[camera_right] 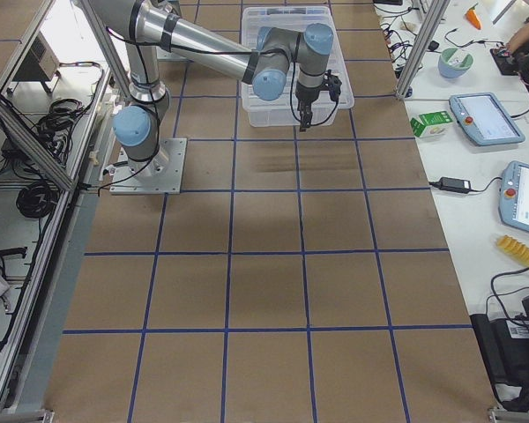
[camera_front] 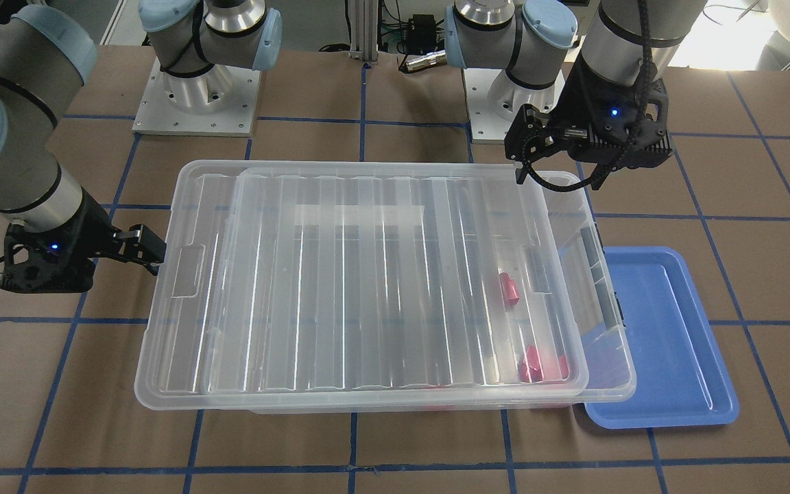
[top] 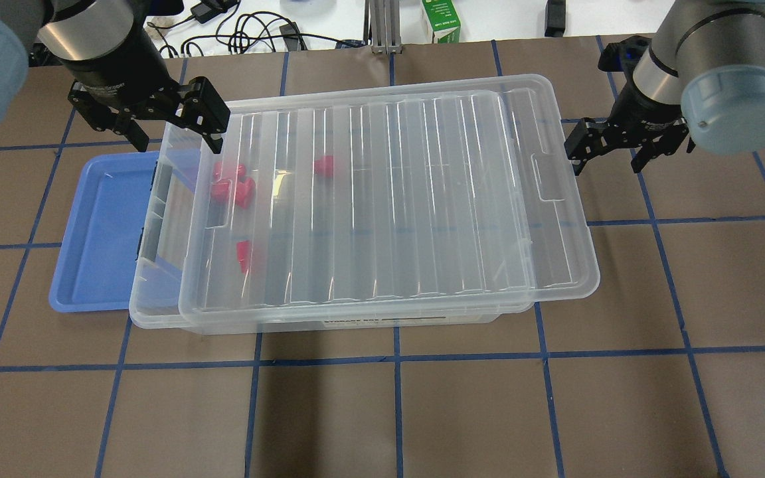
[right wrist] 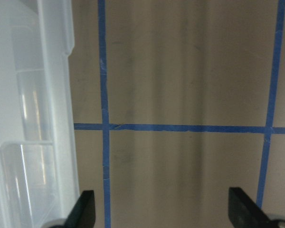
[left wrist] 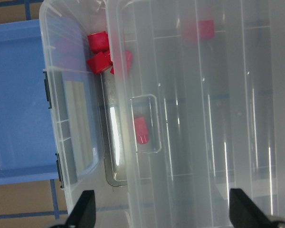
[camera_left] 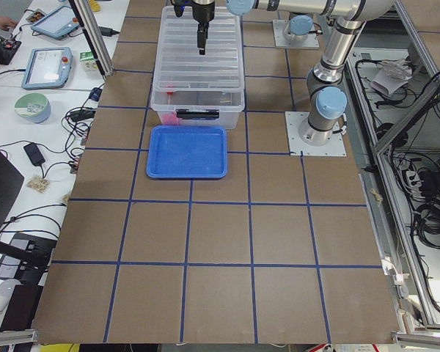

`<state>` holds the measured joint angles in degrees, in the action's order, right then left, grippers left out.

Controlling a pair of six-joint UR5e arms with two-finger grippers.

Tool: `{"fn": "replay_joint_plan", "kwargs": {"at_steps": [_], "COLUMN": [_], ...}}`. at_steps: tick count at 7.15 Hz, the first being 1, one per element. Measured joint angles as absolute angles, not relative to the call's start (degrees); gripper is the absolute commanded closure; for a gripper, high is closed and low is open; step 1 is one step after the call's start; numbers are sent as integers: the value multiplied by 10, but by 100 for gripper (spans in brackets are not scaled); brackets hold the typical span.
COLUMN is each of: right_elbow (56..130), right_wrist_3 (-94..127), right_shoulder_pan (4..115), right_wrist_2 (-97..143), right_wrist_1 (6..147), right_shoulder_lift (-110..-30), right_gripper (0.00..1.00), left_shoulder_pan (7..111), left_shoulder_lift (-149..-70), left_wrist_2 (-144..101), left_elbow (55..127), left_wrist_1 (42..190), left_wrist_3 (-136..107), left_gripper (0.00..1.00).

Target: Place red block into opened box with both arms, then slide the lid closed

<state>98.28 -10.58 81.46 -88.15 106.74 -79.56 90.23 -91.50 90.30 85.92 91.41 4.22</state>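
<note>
The clear box (top: 157,265) holds several red blocks, two lying apart, each alone (top: 244,254), and a cluster (top: 233,182) near its left end. The ribbed clear lid (top: 389,199) rests on top, shifted toward my right, so a strip at the box's left end stands uncovered. My left gripper (top: 173,136) hangs open over the lid's far left corner, holding nothing; its wrist view looks down on the lid's notch and a red block (left wrist: 140,130) beneath it. My right gripper (top: 605,156) is open just off the lid's right end, above bare table.
A shallow blue tray (top: 100,232) lies against the box's left end, partly under its rim. Blue tape lines grid the brown table. A green carton (top: 441,20) and cables lie beyond the far edge. Both arm bases (camera_front: 196,103) stand at the robot's side.
</note>
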Motion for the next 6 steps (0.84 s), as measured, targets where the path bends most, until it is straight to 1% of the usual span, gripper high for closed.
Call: {"fn": "replay_joint_plan", "kwargs": {"at_steps": [2, 6], "right_elbow": [983, 969], "right_wrist_3": [-100, -93], "right_shoulder_pan": [841, 857], "right_wrist_2": [-882, -883], "right_wrist_1": [1078, 1083], "right_shoulder_lift": [-796, -808], "right_gripper": [0, 0], "left_shoulder_pan": [903, 903], "left_shoulder_lift": [-915, -915], "left_wrist_2": [902, 903], "left_elbow": [858, 859], "left_wrist_1": [915, 915], "left_wrist_3": [42, 42], "left_gripper": [0, 0]}}
